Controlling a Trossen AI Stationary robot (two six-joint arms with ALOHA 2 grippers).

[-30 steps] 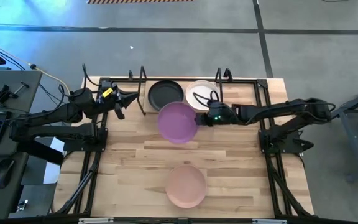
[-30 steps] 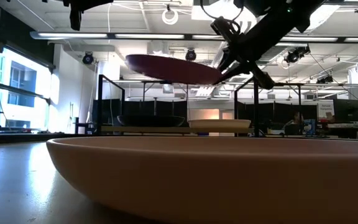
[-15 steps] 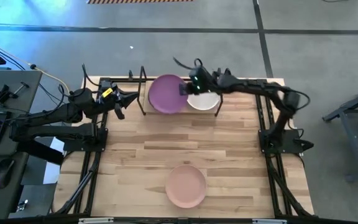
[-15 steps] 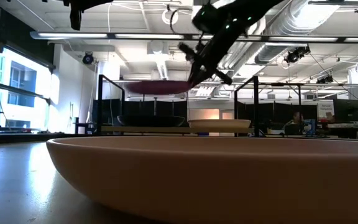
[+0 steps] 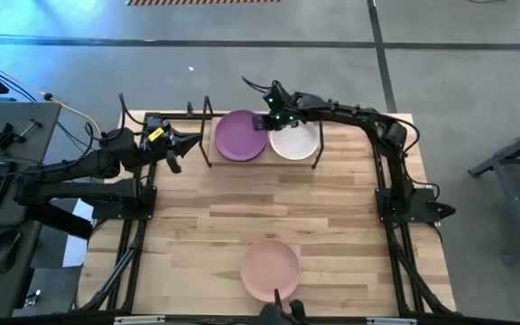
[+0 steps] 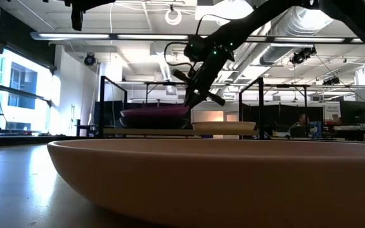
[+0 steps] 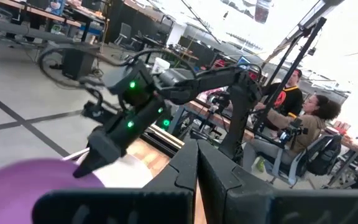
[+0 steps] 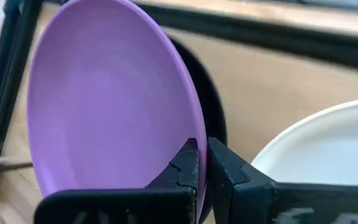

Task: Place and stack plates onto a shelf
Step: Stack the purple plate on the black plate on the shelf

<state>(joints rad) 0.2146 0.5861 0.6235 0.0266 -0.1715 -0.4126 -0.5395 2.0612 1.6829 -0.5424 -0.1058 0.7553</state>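
Note:
The purple plate sits on the black plate on the left half of the shelf. The cream-white plate rests beside them on the shelf's right half. My right gripper is between the two stacks, shut on the purple plate's rim. The pale pink plate lies flat near the table's near edge and fills the foreground of the low view. My left gripper waits shut just left of the shelf's left upright, touching nothing. My right gripper pinches the purple plate's rim on the side facing the white plate, one finger on the plate's inner face and one on its underside. The fingers slant down from the table's right and far side. The plate lies nearly level on the black plate.
Black wire uprights stand at both ends of the shelf, close to the plates. The shelf lies along the table's far edge. Bare wood spans the table's middle between shelf and pink plate. A small dark object sits at the near edge. People sit in the room beyond.
My right gripper carried the purple plate from above the table's middle toward the far edge and to the left, over the shelf. It then came down and set the plate, levelled out, on the black plate. It stayed shut on the rim.

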